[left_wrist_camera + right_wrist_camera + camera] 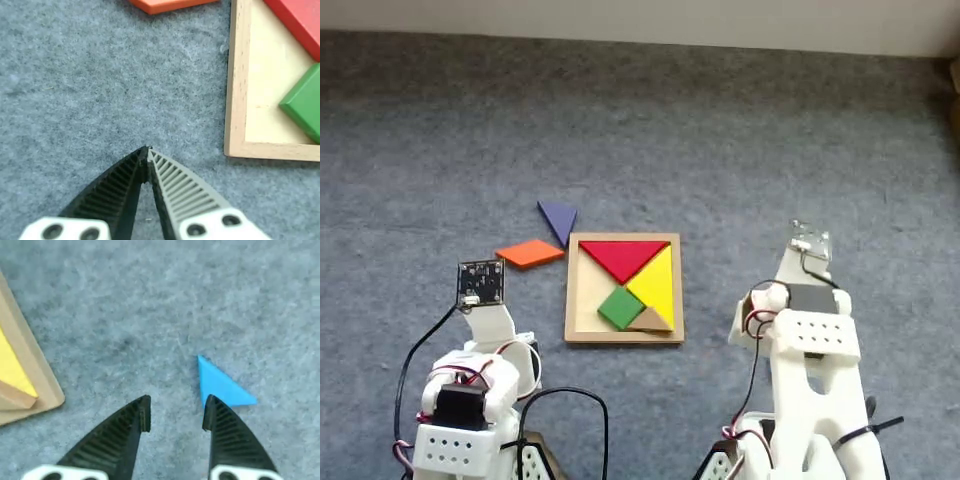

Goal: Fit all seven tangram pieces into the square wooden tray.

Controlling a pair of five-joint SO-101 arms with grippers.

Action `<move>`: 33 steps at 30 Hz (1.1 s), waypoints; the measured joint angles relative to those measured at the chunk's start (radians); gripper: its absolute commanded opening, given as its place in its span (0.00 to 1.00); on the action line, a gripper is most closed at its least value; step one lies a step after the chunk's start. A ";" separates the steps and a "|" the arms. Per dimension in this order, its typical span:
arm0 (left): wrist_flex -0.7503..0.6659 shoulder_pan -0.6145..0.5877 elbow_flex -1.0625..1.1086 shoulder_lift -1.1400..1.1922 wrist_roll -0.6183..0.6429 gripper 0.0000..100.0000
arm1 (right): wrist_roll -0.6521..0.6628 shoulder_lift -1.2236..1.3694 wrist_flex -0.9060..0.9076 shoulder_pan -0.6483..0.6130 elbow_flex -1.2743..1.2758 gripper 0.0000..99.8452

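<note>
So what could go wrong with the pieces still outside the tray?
The blue triangle lies by one finger of the open right end effector, not between the two, so closing might just shove it away. The orange piece and purple triangle lie flat on the carpet, so they may be hard to pinch. A piece could also catch on the rim of the tray.

Grey felt table cover — pale wall behind.
</note>
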 measured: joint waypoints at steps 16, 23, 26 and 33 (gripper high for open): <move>0.000 0.000 0.000 0.000 0.000 0.01 | 0.137 0.262 0.097 0.037 -0.068 0.34; 0.000 0.000 0.000 0.000 0.000 0.01 | 0.173 0.443 -0.048 0.037 -0.104 0.28; 0.000 0.000 0.000 0.000 0.000 0.01 | 0.275 0.466 -0.060 0.040 -0.106 0.23; 0.000 0.000 0.000 0.000 0.000 0.01 | 0.448 0.483 -0.061 0.100 -0.124 0.21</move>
